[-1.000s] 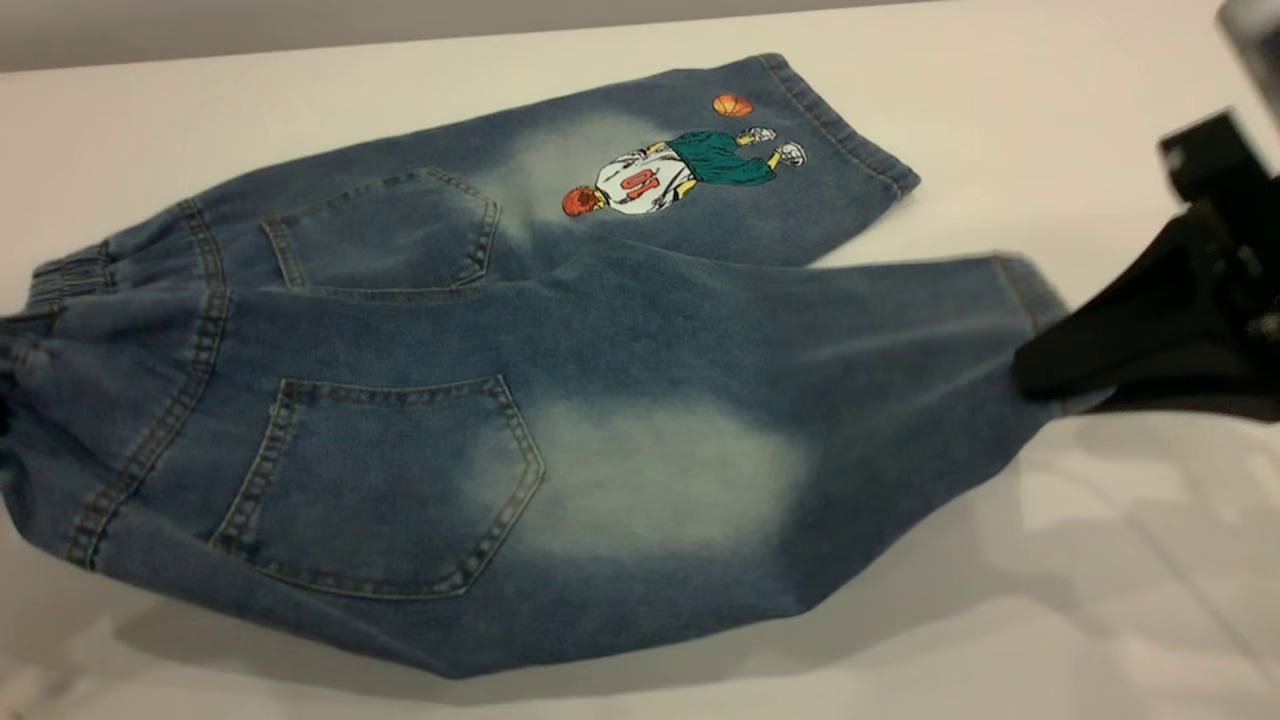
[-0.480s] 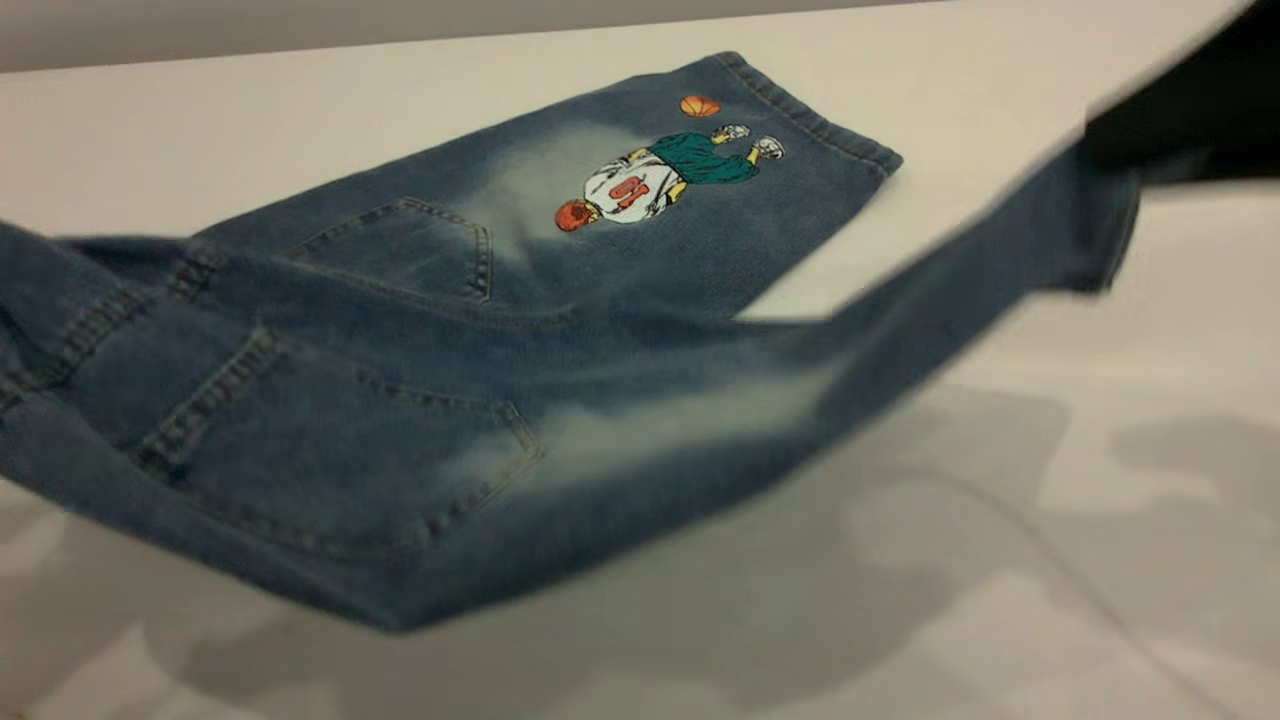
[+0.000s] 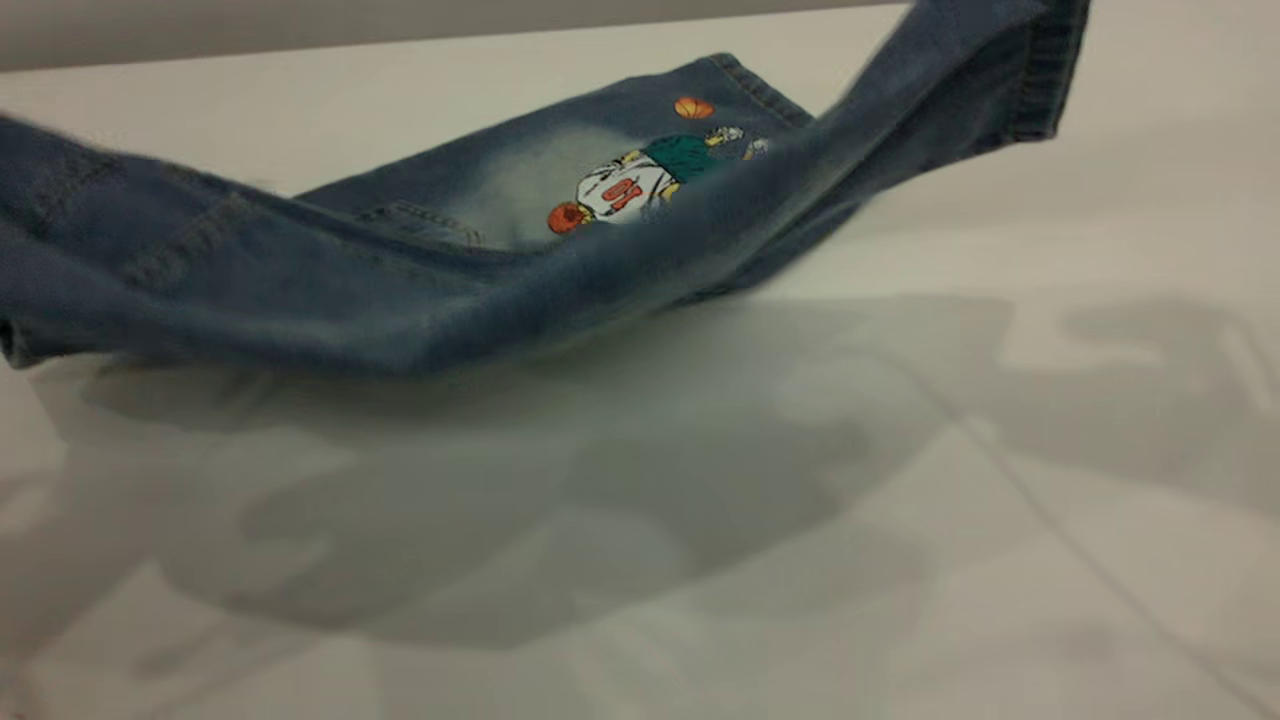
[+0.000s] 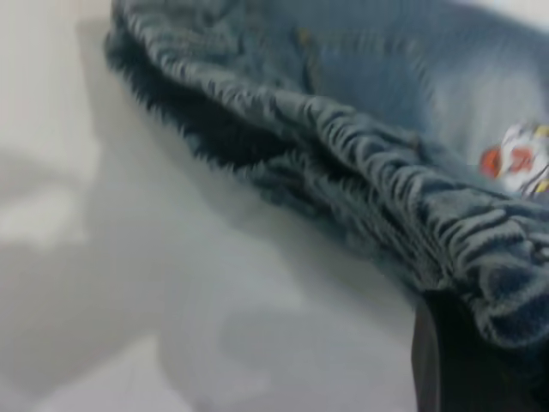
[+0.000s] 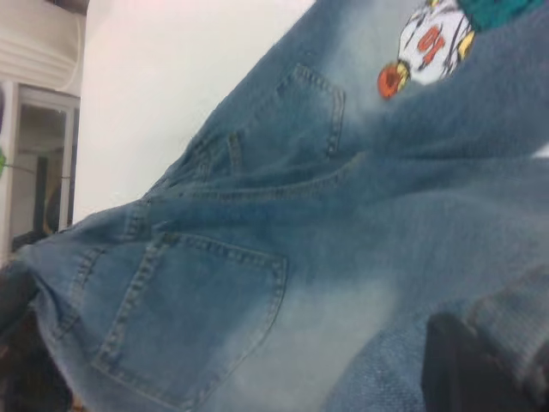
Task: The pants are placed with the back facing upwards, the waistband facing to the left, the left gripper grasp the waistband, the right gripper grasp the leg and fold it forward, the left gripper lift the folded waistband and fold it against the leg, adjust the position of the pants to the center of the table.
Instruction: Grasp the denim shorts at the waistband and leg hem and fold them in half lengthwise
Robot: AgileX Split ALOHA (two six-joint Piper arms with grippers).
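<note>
Above the surface (image 3: 1000,520), the pants (image 3: 300,300) are hanging limp and soft, sagging between the left gripper (image 4: 467,365), jaws clenched on the waistband (image 4: 403,202), and the right gripper (image 5: 472,369), pinching the leg (image 3: 960,80) hem.

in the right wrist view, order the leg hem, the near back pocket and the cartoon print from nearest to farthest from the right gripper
1. Leg hem, pinched in the right gripper.
2. Near back pocket, mid-frame toward the waist.
3. Cartoon print, on the other leg, farthest.
</note>
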